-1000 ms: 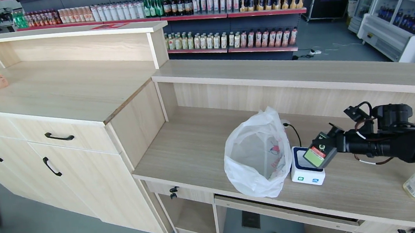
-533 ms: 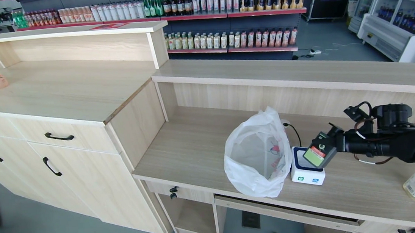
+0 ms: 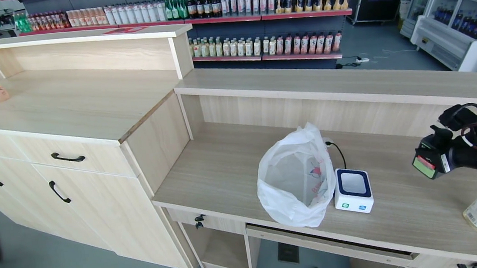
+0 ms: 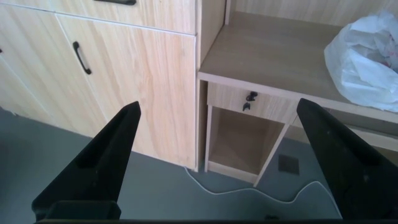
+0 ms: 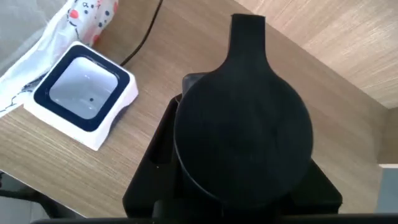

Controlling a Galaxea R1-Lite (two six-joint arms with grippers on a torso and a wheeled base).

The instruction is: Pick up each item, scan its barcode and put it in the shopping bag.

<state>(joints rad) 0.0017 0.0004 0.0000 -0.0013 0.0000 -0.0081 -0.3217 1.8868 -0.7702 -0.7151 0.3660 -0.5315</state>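
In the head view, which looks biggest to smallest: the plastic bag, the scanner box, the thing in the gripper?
1. shopping bag
2. scanner
3. item in the right gripper, partly hidden, so less sure

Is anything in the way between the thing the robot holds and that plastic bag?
Only the scanner, standing on the desk between the item and the shopping bag, right beside the bag. It is low, so the item could probably pass over it.
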